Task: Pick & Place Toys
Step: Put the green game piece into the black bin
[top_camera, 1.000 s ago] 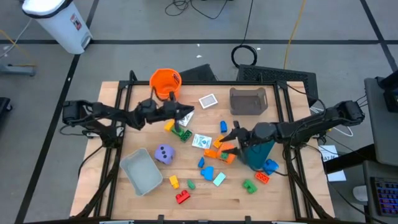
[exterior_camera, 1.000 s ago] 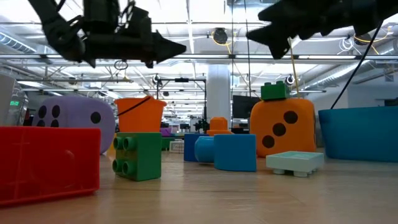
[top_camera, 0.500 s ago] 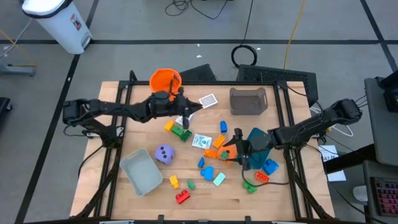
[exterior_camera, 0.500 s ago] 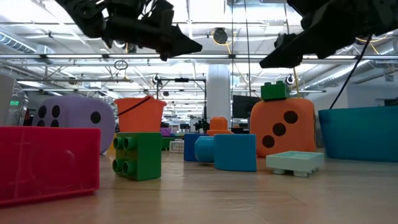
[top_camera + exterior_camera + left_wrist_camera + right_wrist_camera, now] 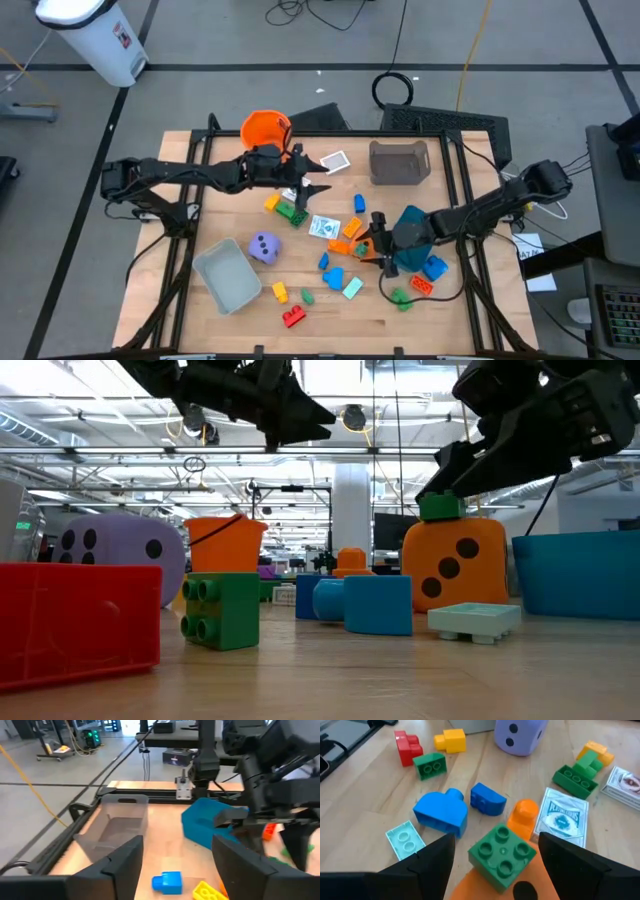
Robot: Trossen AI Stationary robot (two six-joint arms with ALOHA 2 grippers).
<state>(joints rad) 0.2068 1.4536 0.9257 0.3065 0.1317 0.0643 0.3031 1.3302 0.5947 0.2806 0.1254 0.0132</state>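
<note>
The main change is on the right side: the right claw (image 5: 367, 243), which a moment ago hung higher beside the teal bin (image 5: 413, 226), has dropped towards the cluster of toys in the middle of the table (image 5: 455, 318). Its fingers are spread wide and empty. In its wrist view they straddle a green block (image 5: 502, 852) that sits on top of the orange die (image 5: 455, 565). The low view shows the claw just above that block, not yet touching it as far as I can tell. This looks like the approach for the next pick, with the closing still to come. Meanwhile the left claw (image 5: 318, 187) has reached further over the table, past the orange bucket (image 5: 265, 128), and has gone from pressed together to spread. Its wrist view shows nothing between the fingers. It hovers above the yellow and green blocks (image 5: 284, 208) near the playing cards (image 5: 324, 227). Most toys are still scattered on the table, so the sorting appears far from done.
</note>
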